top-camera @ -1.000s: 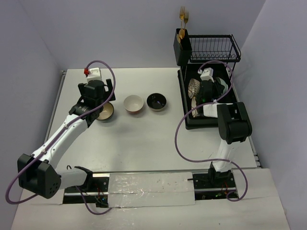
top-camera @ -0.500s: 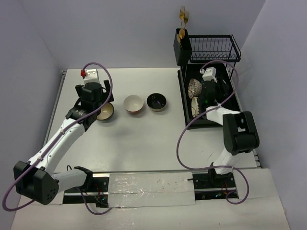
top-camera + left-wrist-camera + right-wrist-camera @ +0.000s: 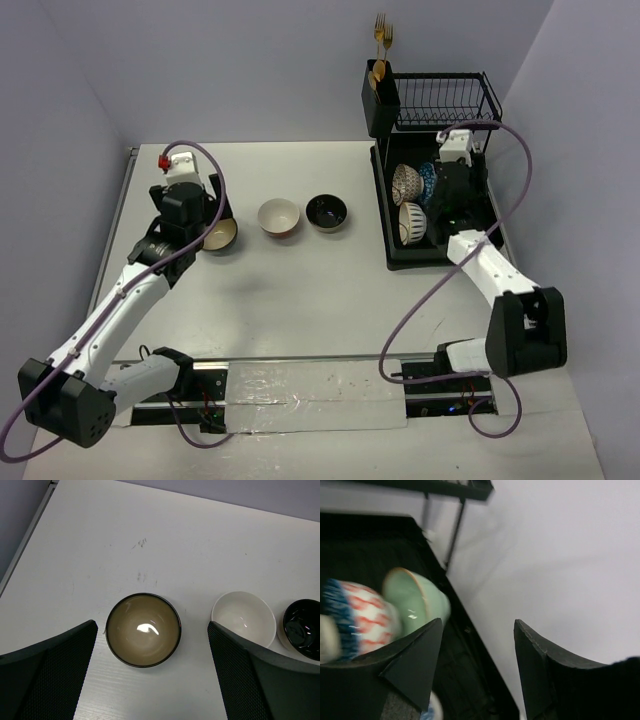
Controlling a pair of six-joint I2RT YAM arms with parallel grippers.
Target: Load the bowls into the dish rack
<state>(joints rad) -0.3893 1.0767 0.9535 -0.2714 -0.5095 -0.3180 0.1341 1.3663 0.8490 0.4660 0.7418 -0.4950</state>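
Under the left gripper [image 3: 151, 627], straight below and centred between its two wide-spread fingers [image 3: 50, 680]: tan dark-rimmed round ceramic bowl [image 3: 143, 630], upright on the pale table [image 3: 150, 530], mouth up. Nothing held; fingers clear of the rim, one to each side.

Round, so no long axis to line up with. Judgement: rim pinch calling for a sideways offset first, one finger inside the wall and one outside, then descent.

To the right of the tan bowl, near but apart: white round bowl with red outside [image 3: 243, 617], then glossy black round bowl [image 3: 302, 629], that pair just beside each other. All three on the table, not yet loaded. Left arm clearly the nearer to all three.

Well apart, over the black wire dish rack [image 3: 415, 260]: right gripper [image 3: 477, 625], fingers parted with nothing between them. Mint green bowl [image 3: 417, 600] and red-and-blue patterned bowl [image 3: 362, 617] on edge in the rack beside it.

Likely next: left gripper down onto the tan bowl, then across to the rack.
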